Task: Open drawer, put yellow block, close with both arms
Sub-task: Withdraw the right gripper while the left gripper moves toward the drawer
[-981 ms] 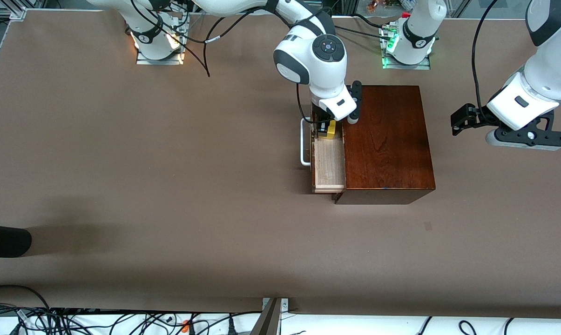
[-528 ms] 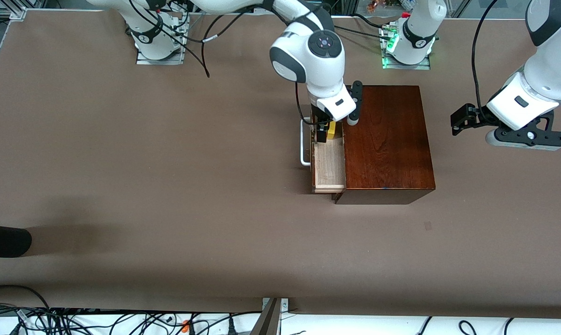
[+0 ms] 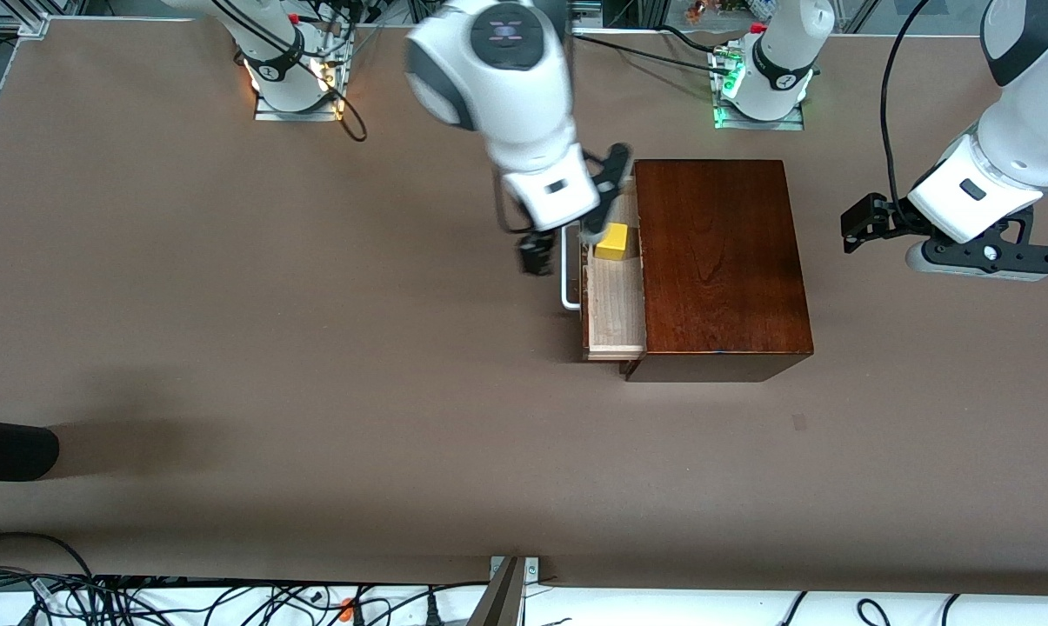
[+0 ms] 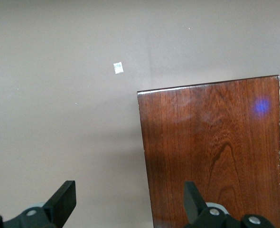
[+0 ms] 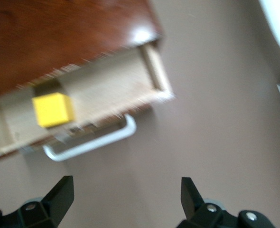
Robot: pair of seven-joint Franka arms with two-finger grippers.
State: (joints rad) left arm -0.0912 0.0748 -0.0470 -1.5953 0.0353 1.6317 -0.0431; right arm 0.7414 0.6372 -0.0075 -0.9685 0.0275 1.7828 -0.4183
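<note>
The dark reddish-brown wooden box point(image 3: 719, 261) stands toward the left arm's end of the table. Its drawer point(image 3: 615, 304) is pulled partly out, with its white handle point(image 3: 570, 269) facing the right arm's end. The yellow block point(image 3: 611, 241) lies loose in the drawer, also in the right wrist view point(image 5: 53, 109). My right gripper point(image 3: 541, 252) is open and empty, raised over the table just beside the handle point(image 5: 90, 145). My left gripper point(image 3: 863, 226) is open and empty and waits above the table beside the box point(image 4: 211, 152).
A small pale scrap point(image 3: 799, 422) lies on the brown table nearer the front camera than the box. A dark object point(image 3: 10, 448) juts in at the table's edge at the right arm's end. Cables point(image 3: 141, 596) run along the near edge.
My right gripper has let go of the yellow block in the drawer, risen and moved off toward the right arm's end. The left arm has not moved.
</note>
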